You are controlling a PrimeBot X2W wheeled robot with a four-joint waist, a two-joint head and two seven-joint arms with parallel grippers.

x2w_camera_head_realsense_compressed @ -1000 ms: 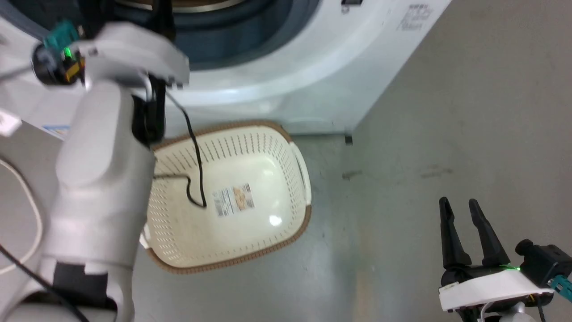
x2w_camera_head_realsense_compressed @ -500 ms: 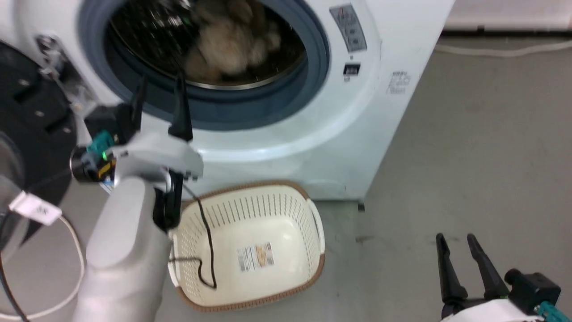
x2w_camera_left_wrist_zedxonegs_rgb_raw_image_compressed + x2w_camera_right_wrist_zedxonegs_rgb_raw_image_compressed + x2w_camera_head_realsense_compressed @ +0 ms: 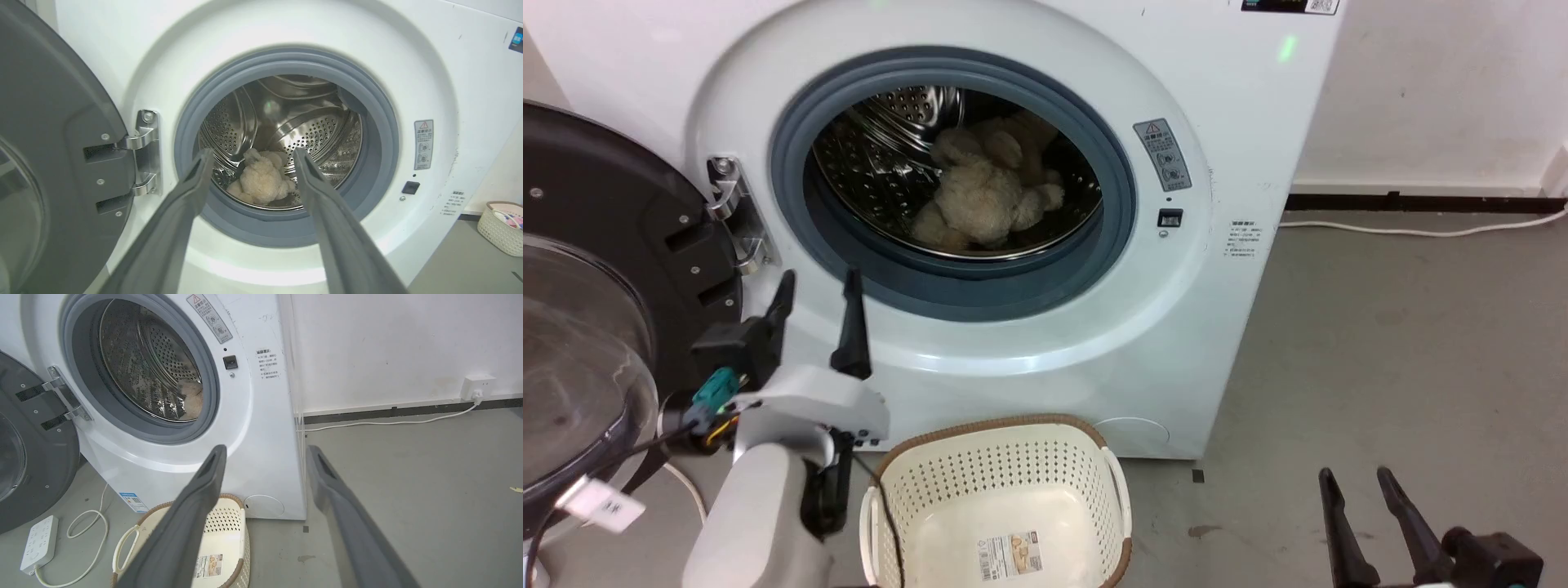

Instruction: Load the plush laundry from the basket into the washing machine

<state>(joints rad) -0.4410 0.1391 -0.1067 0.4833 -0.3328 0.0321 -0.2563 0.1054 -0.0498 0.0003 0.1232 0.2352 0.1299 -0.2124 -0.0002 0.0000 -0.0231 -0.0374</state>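
Observation:
The cream-beige plush laundry lies inside the steel drum of the white washing machine, whose round door hangs wide to the left. On the floor in front stands the cream basket with nothing in it but a label sticker. My left gripper is open just outside the door seal, below its lower left. My right gripper is open low at the right, over bare floor.
A white power strip and its looped cord lie on the floor left of the basket. A white cable runs along the wall base to a socket. A second small basket stands far right. Grey floor stretches to the right.
The head camera has tilted up, bringing the drum and the plush inside it into view. The left gripper stays open before the door seal. The right gripper has risen and turned a little.

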